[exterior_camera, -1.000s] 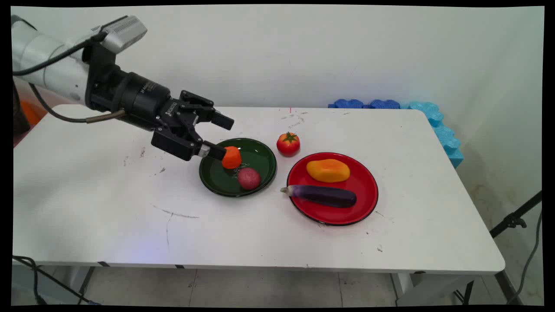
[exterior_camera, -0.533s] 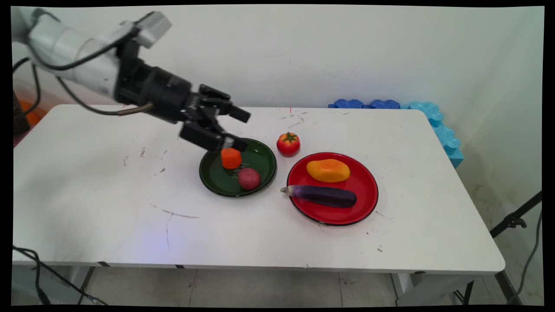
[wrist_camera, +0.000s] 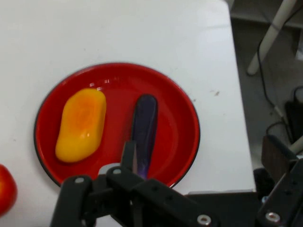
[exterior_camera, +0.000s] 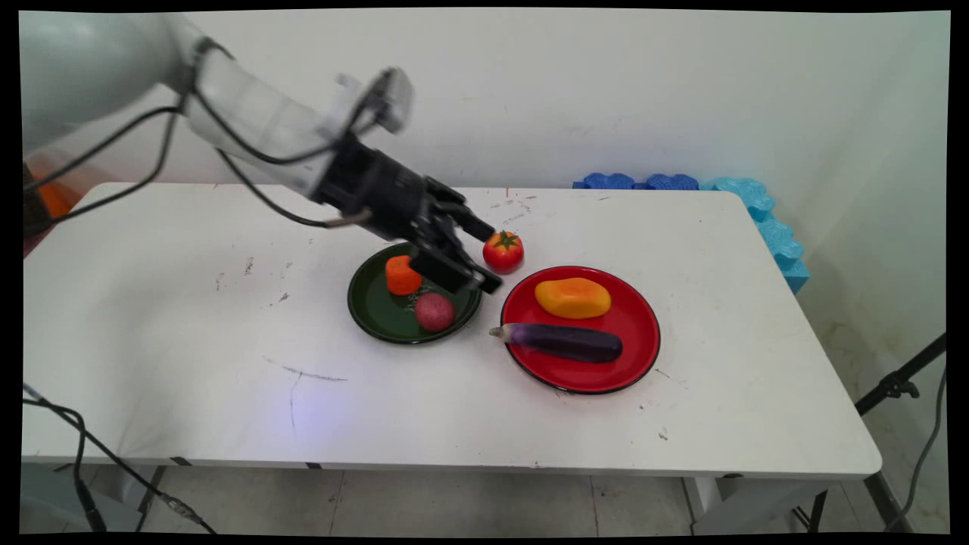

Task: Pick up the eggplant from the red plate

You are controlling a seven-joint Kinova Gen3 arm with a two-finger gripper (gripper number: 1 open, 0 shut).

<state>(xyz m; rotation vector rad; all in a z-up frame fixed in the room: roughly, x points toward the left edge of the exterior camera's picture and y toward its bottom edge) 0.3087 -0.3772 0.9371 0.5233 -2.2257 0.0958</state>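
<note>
The pincer (exterior_camera: 484, 257) hangs wide open and empty over the right rim of the green plate (exterior_camera: 378, 322), between the tomato (exterior_camera: 503, 252) and the red plate (exterior_camera: 606, 378). Behind it, on the green plate, sit an orange carrot chunk (exterior_camera: 402, 275) and a reddish potato (exterior_camera: 434, 312). Ahead, on the red plate, lie a glossy purple eggplant (wrist_camera: 144, 124) and a yellow-orange mango (wrist_camera: 82, 124).

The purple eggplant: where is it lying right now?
In the main view the purple eggplant lies across the near part of the round red plate, right of centre on the table, just in front of the yellow-orange mango; its pale stem end overhangs the plate's left rim.
</note>
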